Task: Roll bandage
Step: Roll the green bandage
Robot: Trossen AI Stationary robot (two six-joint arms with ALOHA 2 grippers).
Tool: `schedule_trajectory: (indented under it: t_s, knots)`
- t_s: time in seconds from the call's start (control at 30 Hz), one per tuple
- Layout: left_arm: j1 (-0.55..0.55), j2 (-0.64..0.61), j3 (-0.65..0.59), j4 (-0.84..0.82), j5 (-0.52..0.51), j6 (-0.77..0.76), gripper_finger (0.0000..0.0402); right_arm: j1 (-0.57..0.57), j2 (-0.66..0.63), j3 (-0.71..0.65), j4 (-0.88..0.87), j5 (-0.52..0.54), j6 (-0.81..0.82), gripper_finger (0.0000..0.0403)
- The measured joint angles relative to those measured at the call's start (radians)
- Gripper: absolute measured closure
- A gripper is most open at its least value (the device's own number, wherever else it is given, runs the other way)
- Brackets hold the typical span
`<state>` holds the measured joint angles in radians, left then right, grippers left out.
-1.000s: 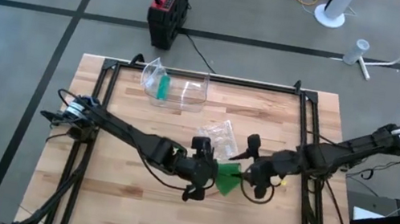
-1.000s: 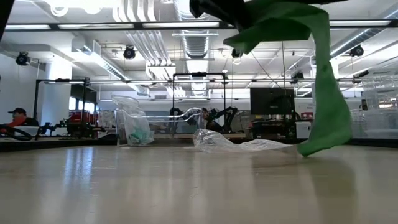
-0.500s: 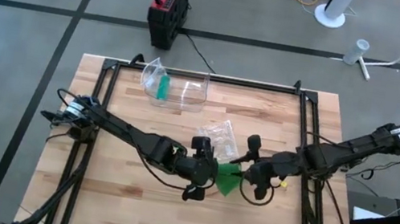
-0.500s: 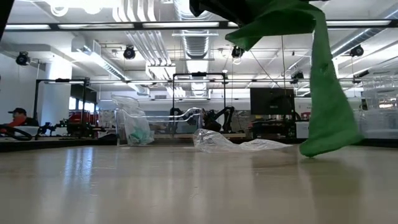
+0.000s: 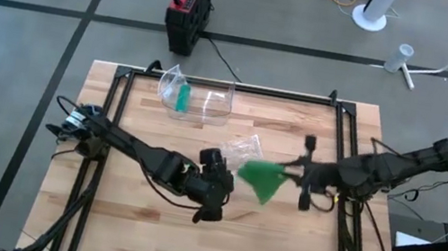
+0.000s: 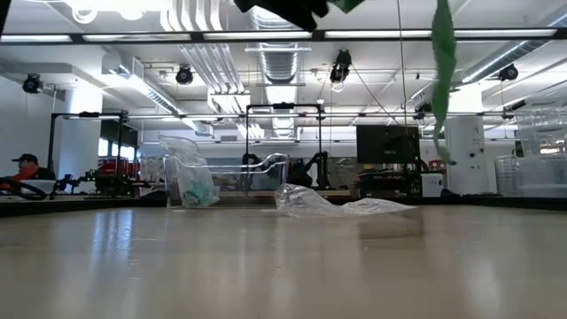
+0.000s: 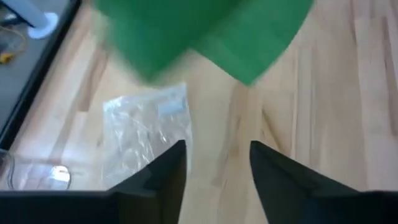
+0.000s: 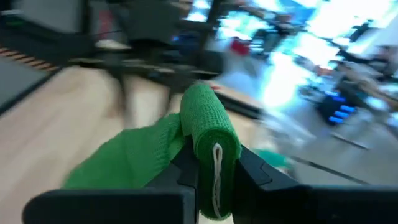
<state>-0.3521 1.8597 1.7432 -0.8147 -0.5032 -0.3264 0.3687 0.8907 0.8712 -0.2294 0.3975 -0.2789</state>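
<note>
Your green bandage (image 5: 262, 179) hangs off the surface, pinched by the right arm.

High view: the left gripper (image 5: 210, 198) sits just left of the bandage, the right gripper (image 5: 292, 175) at its right edge; both sets of jaws are too small to read here. Low view: only a thin strip of bandage (image 6: 442, 62) drops from the top edge, its upper end cut off, clear of the wooden surface (image 6: 283, 261). Left wrist view: your left jaws stand apart on nothing, the blurred bandage (image 7: 205, 34) beyond them, above a clear plastic wrapper (image 7: 148, 127). Right wrist view: your right jaws are clamped tight on the rolled end of the bandage (image 8: 208, 134); the background is smeared.
</note>
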Motion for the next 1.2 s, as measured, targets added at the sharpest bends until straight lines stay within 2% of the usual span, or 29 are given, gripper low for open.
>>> schedule_trajectory:
  t_s: [0.13,0.3,0.53,0.63,0.73,0.87,1.2]
  knots:
    - [-0.014,0.0,-0.049,0.155,-0.085,-0.04,0.0207,-0.001,-0.063,-0.026,0.077,0.093,-0.025,0.0361]
    - [-0.013,0.004,-0.213,0.557,-0.11,-0.023,0.0193,-0.001,-0.072,-0.029,0.128,0.182,-0.08,0.0363]
    - [0.043,0.004,-0.484,1.232,-0.114,0.028,0.0191,-0.001,-0.046,-0.03,0.136,0.182,-0.089,0.0362]
    - [0.074,0.003,-0.577,1.422,-0.119,0.033,0.0187,-0.001,-0.036,-0.03,0.138,0.182,-0.089,0.0362]
    - [0.093,0.014,-0.613,1.507,-0.095,0.105,0.0184,-0.001,-0.025,-0.03,0.143,0.182,-0.09,0.0362]
    - [0.098,0.048,-0.598,1.583,-0.046,0.227,0.0192,-0.002,-0.007,-0.03,0.192,0.182,-0.108,0.0363]
    - [0.099,0.078,-0.489,1.482,-0.036,0.317,0.0273,-0.008,0.014,-0.03,0.228,0.234,-0.127,0.0363]
